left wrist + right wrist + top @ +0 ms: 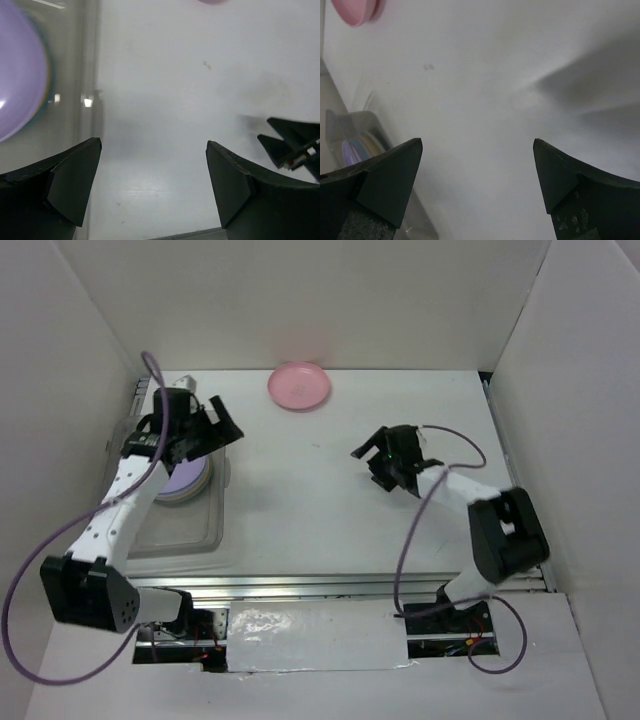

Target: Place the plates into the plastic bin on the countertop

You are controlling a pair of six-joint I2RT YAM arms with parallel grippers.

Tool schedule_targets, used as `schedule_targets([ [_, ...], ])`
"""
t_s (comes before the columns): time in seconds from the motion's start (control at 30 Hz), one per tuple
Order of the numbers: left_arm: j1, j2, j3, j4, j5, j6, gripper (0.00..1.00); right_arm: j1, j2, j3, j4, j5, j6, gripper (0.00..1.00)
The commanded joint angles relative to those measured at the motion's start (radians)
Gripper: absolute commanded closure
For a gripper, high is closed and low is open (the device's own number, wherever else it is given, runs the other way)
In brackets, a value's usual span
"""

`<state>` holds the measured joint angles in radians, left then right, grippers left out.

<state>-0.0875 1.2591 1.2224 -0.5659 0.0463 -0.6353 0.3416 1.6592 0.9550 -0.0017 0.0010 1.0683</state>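
Observation:
A pink plate point(299, 386) lies alone at the far middle of the white countertop point(330, 510); its edge shows in the right wrist view point(356, 11). The clear plastic bin point(195, 530) sits at the left with a stack of plates in it, a purple plate point(185, 480) on top, also seen in the left wrist view point(20, 75) and right wrist view point(351, 150). My left gripper point(222, 422) is open and empty above the bin's right edge. My right gripper point(378, 457) is open and empty over the middle of the countertop. The rims of other plates show in the stack.
White walls point(70, 390) close the countertop on three sides. A metal rail point(330, 587) runs along the front edge. The right gripper's fingers show at the right edge of the left wrist view point(292, 142).

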Motion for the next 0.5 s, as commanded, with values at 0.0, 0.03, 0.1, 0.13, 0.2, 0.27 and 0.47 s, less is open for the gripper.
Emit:
schedule_targets([
  [0.0, -0.093, 0.174, 0.113, 0.167, 0.007, -0.041, 0.01, 0.014, -0.298, -0.158, 0.017, 0.15, 0.029, 0.0],
  [0.03, -0.106, 0.225, 0.149, 0.181, -0.002, -0.072, 0.01, 0.031, -0.416, -0.223, -0.042, 0.171, 0.012, 0.0],
  [0.1, -0.145, 0.389, 0.285, 0.198, -0.029, -0.107, 0.01, 0.039, -0.519, -0.261, -0.107, 0.2, -0.03, 0.0],
  [0.13, -0.156, 0.443, 0.336, 0.189, -0.04, -0.124, 0.01, 0.042, -0.617, -0.298, -0.127, 0.194, -0.045, 0.0],
  [0.2, -0.188, 0.629, 0.512, 0.131, -0.127, -0.182, 0.01, 0.025, -0.706, -0.321, -0.191, 0.174, -0.082, 0.0],
  [0.27, -0.211, 0.814, 0.706, 0.063, -0.247, -0.25, 0.01, 0.022, -0.837, -0.351, -0.236, 0.134, -0.1, 0.0],
  [0.47, -0.224, 1.112, 0.939, 0.106, -0.312, -0.368, 0.01, 0.027, -1.076, -0.41, -0.334, 0.041, -0.14, 0.0],
])
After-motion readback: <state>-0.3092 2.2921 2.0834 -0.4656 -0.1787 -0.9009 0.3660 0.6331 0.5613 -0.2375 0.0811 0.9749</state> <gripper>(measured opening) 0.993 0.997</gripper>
